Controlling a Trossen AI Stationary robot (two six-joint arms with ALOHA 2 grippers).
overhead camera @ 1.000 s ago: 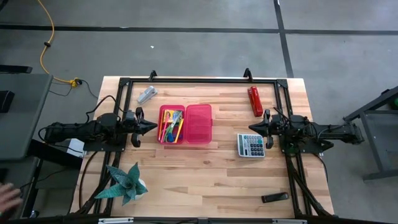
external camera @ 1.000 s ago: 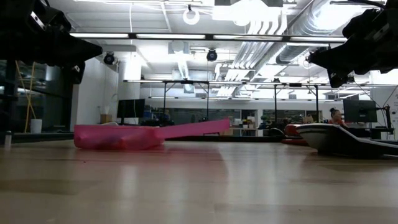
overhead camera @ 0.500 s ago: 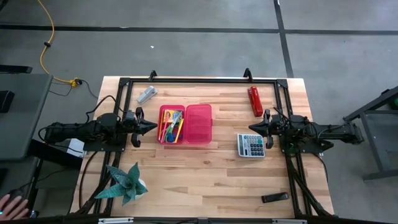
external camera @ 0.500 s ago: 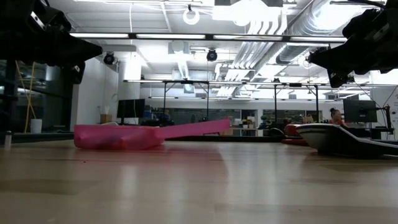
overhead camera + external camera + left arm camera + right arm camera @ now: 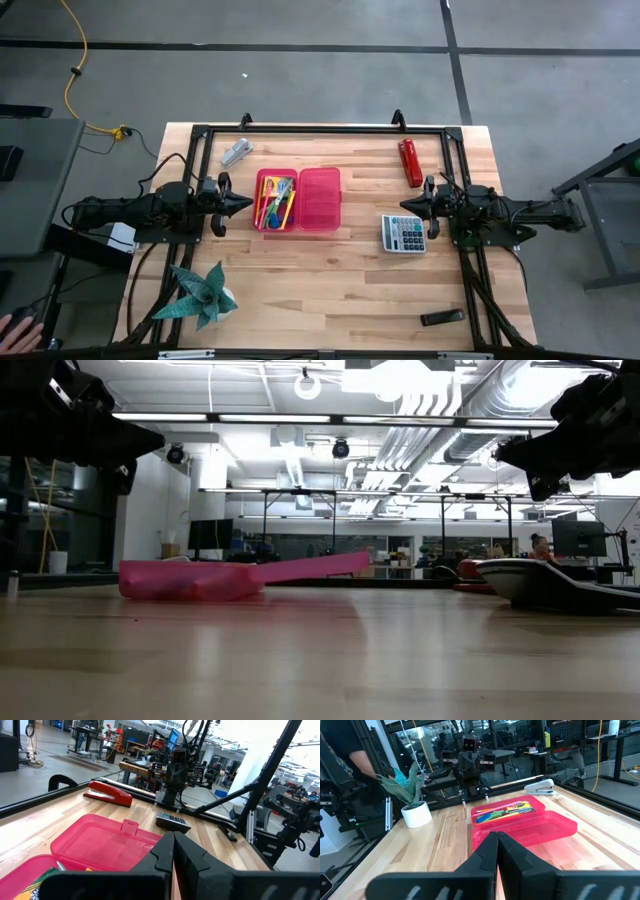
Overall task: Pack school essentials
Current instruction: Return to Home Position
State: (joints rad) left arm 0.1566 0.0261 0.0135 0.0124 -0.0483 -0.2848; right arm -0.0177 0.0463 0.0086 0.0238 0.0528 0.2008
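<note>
An open pink pencil case [image 5: 298, 199] lies on the table's middle, its tray [image 5: 276, 200] filled with the school essentials [image 5: 277, 198]: a yellow-and-green crayon box, coloured pencils and small pieces. Its lid [image 5: 320, 198] slants up beside the tray. The case also shows in the low view [image 5: 215, 577], the left wrist view [image 5: 107, 847] and the right wrist view [image 5: 520, 825]. My left gripper [image 5: 249, 202] is shut and empty just left of the tray. My right gripper [image 5: 404, 205] is shut and empty above the grey calculator [image 5: 404, 234], right of the lid.
A red stapler [image 5: 410, 162] lies at the far right, a white stapler [image 5: 236, 152] at the far left. A potted plant [image 5: 203, 294] stands near the front left, a dark small object [image 5: 441, 318] at the front right. A person's hand [image 5: 14, 326] shows off the table's left.
</note>
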